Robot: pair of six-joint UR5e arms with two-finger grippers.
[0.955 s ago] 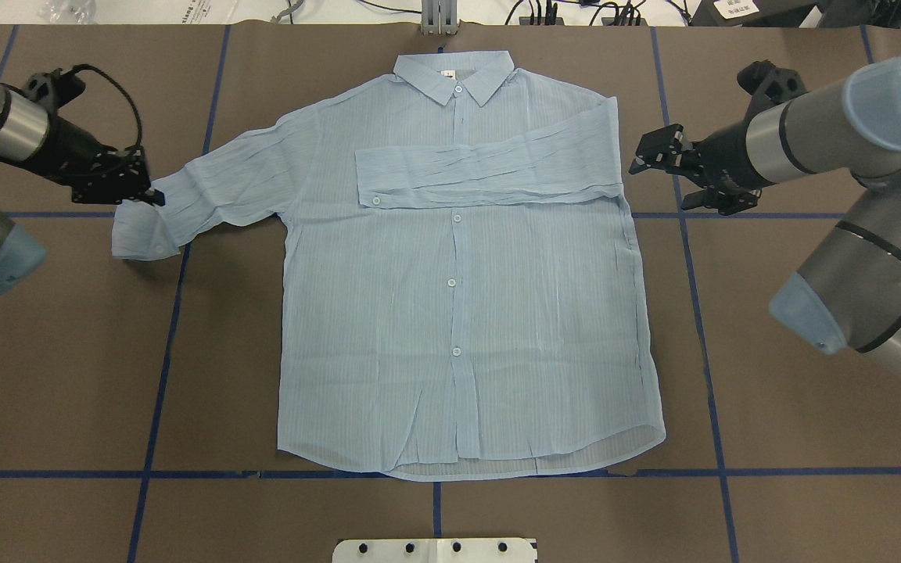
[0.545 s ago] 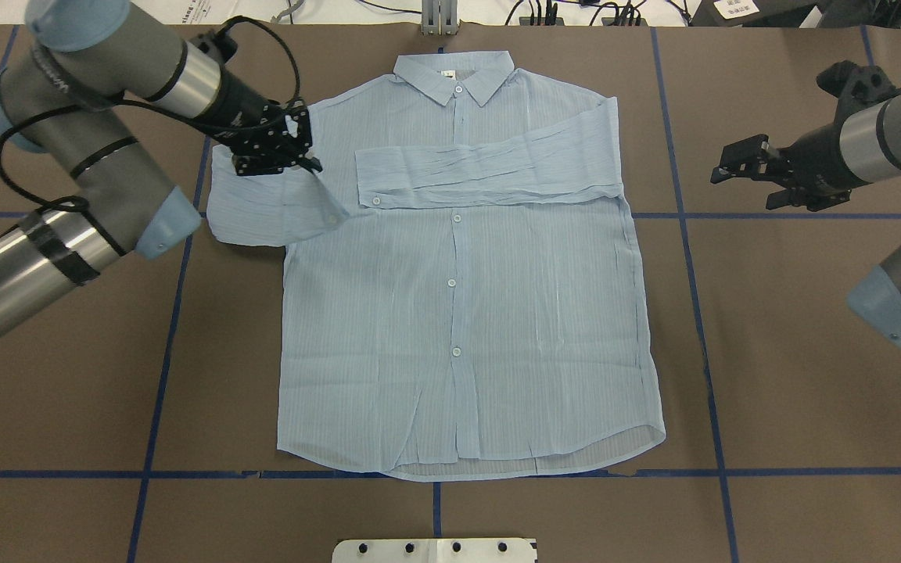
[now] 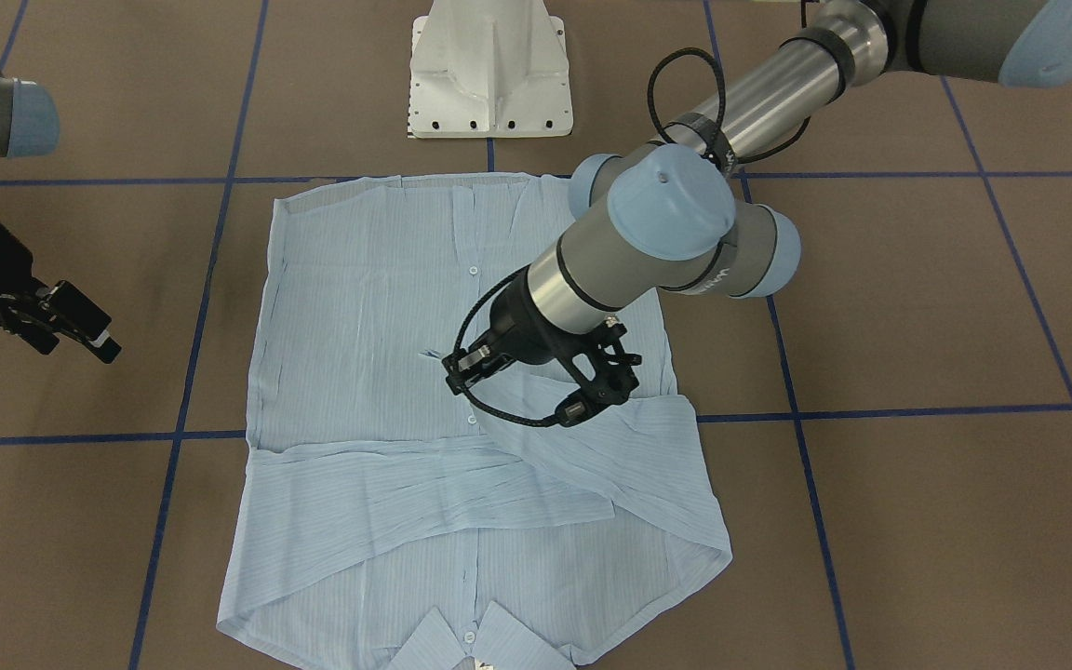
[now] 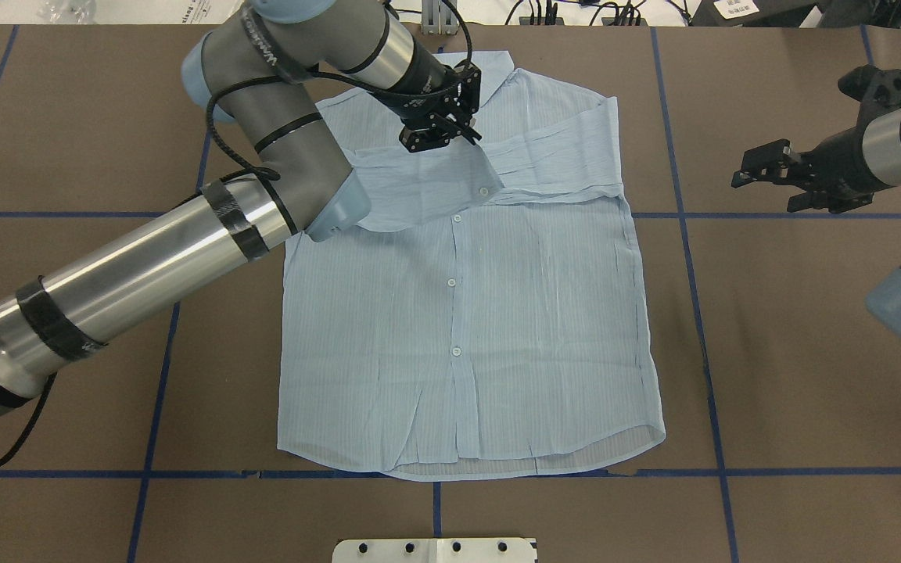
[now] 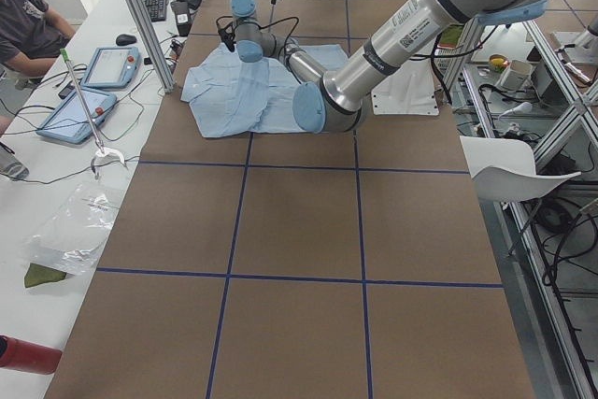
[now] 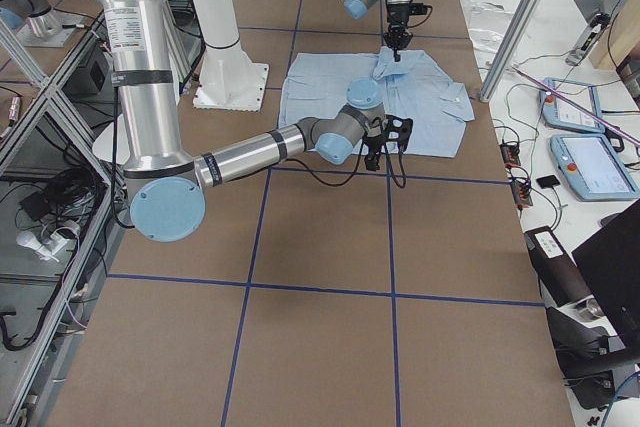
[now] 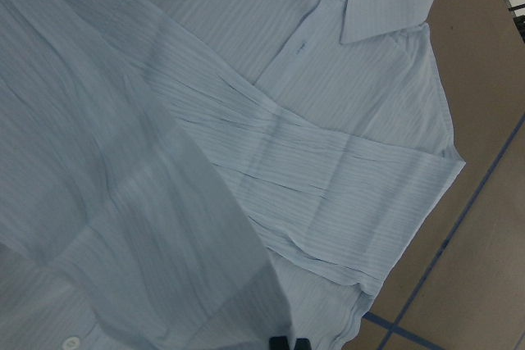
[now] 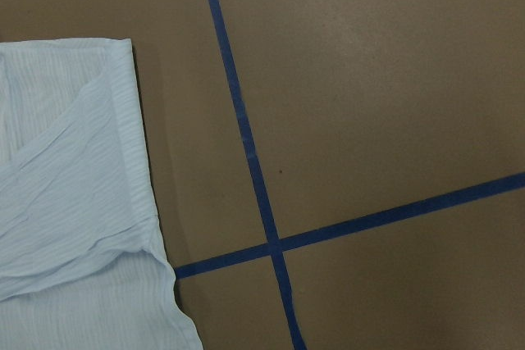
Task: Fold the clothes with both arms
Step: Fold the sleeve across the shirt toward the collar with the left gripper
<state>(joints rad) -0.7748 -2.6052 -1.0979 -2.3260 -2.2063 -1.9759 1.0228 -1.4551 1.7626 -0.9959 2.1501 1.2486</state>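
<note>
The pale-blue striped shirt (image 4: pixel 458 328) lies flat and buttoned on the brown table, collar at the far side; it also shows in the front view (image 3: pixel 359 279). Its right sleeve (image 4: pixel 560 164) is folded across the chest. My left gripper (image 4: pixel 458 134) hovers over the upper chest, shut on the left sleeve (image 4: pixel 419 191), which drapes from the shoulder over the front. The front view shows the left gripper (image 3: pixel 575 409) with the sleeve (image 3: pixel 629 456) hanging from it. My right gripper (image 4: pixel 763 194) is open and empty, off the shirt to the right, also in the front view (image 3: pixel 80 330).
The table is marked by blue tape lines (image 4: pixel 697 297). The white pedestal base (image 3: pixel 489 74) stands at the near edge behind the shirt's hem. Tablets (image 5: pixel 112 67) and a seated person (image 5: pixel 28 25) are beyond the far table edge.
My left gripper has carried the left sleeve from the table's left side rightwards onto the chest. My right gripper has drawn back to the right, away from the shirt.
</note>
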